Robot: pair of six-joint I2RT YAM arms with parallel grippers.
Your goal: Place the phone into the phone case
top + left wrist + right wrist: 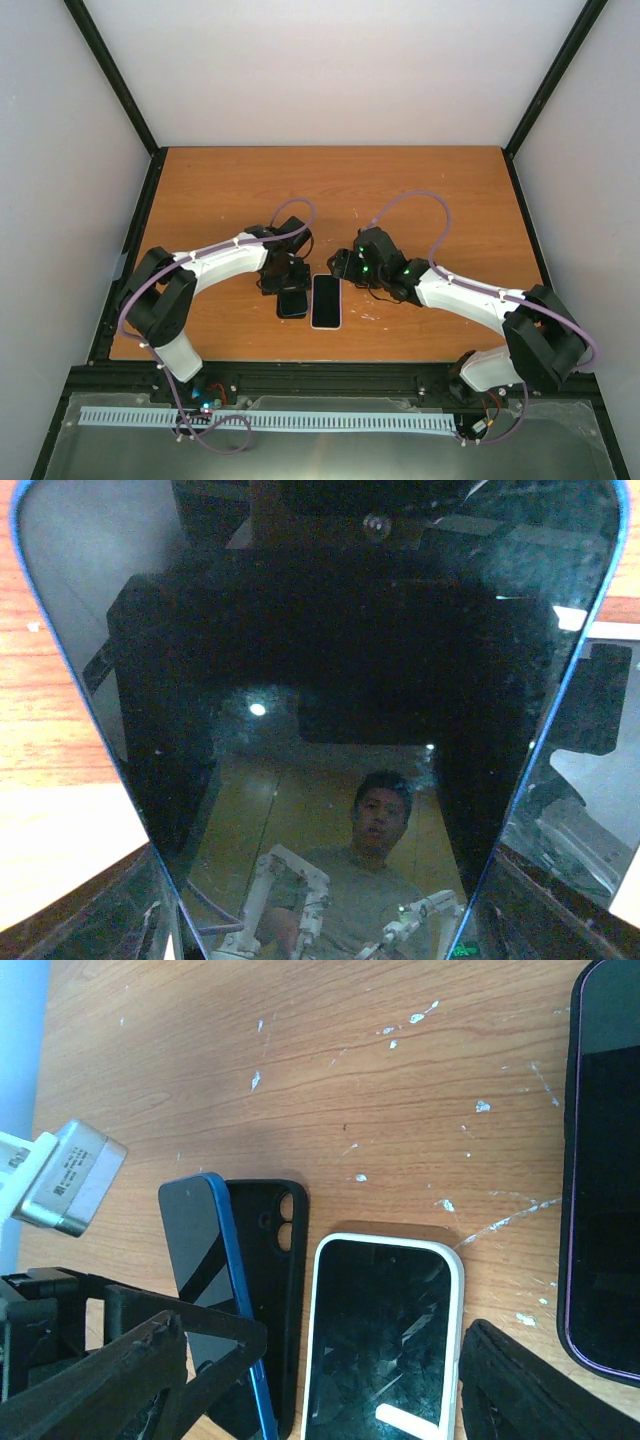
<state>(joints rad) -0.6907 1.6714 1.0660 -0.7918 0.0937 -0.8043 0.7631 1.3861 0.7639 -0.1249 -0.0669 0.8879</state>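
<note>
The flat black phone with a blue edge (200, 1250) is held between the left fingers (560, 910), which are spread wide because they are closed on its two sides. It is just over the soft black phone case (272, 1290). The case lies flat on the wooden counter (300, 1060), so the phone can probably be laid down into it. The right fingers (540, 1385) are spread wide with nothing in them. They are above a white-cased phone (385, 1340) just right of the case, maybe ready to help press.
</note>
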